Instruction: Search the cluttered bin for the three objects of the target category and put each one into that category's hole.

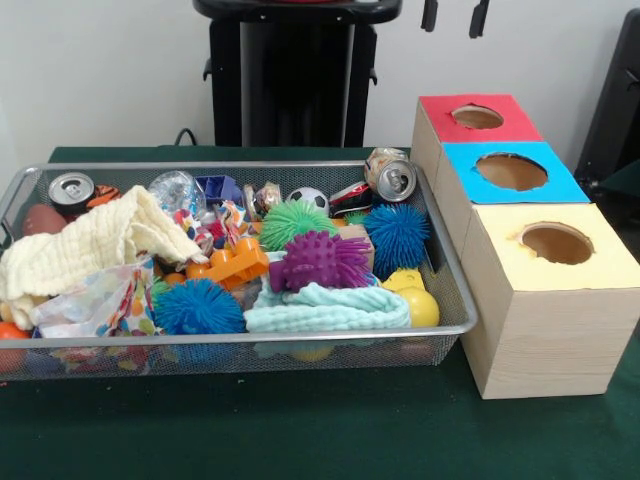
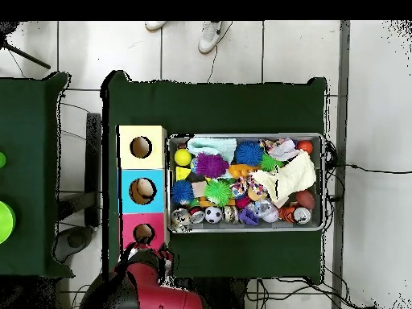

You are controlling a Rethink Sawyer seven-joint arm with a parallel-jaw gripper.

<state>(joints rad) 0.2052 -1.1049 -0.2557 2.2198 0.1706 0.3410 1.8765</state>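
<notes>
1. The bin [image 1: 455, 262] sits mid-table on the green cloth, packed full. In the front view a cream cloth [image 1: 95, 245] lies at its 9 o'clock side, a mint cloth [image 1: 325, 308] at 6, a purple spiky ball [image 1: 320, 260] near centre, and blue spiky balls at 7 [image 1: 198, 307] and 2 [image 1: 397, 237].
2. Cans lie at 10 [image 1: 72, 190] and 1 [image 1: 390, 176]; a small football [image 1: 308, 199] is at 12, and a yellow ball [image 1: 420, 306] is at 4.
3. Just beside the bin's 3 o'clock end stand three boxes, each with a hole on top: red [image 1: 478, 118], blue [image 1: 512, 171], yellow [image 1: 556, 243].
4. The gripper [image 1: 455, 16] shows only as two dark tips at the top edge, well apart from the bin. They hang with a gap between them, so the jaws look spread and hold nothing.
5. Judged step: the search has not yet reached into the bin. I cannot tell which category is the target.
6. The next move calls for reaching down over one exposed target object, clear of the cloths.
</notes>
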